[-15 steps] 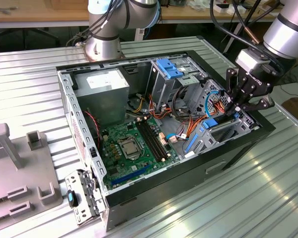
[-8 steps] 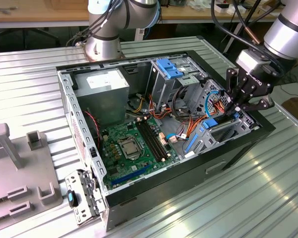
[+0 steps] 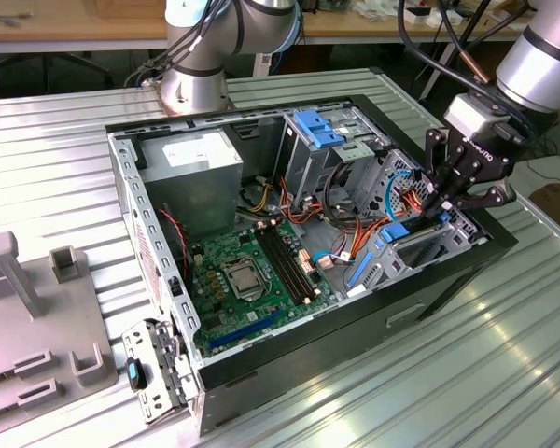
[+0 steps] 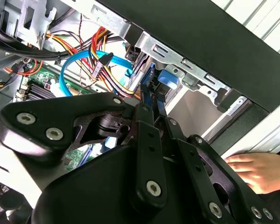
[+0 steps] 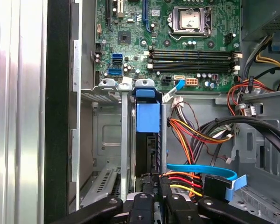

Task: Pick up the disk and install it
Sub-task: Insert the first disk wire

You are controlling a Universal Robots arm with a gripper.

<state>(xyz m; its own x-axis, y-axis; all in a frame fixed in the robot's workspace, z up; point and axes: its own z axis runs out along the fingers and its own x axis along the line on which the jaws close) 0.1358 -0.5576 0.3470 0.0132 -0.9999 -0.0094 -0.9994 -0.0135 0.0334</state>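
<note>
The disk (image 5: 147, 119) stands on edge in a slot of the low drive bay at the front corner of the open computer case (image 3: 261, 373). Its blue carrier and end tab point toward the motherboard, and its dark body runs back between my fingers. My gripper (image 5: 154, 196) is shut on the disk's rear edge. In the second wrist view the gripper (image 4: 149, 105) pinches the thin blue-edged disk (image 4: 167, 80) just under the case's black rim. In the exterior view the gripper (image 3: 436, 213) hangs over the case's right corner, with the disk (image 3: 403, 231) below it.
Orange, red and blue cables (image 5: 196, 179) lie right beside the bay. The motherboard (image 3: 252, 271), power supply (image 3: 191, 159) and tall drive cage with a blue bracket (image 3: 319, 126) are in the case. Grey fixtures (image 3: 37, 280) sit at the exterior view's left. A person's hand (image 4: 252, 170) rests outside the case wall.
</note>
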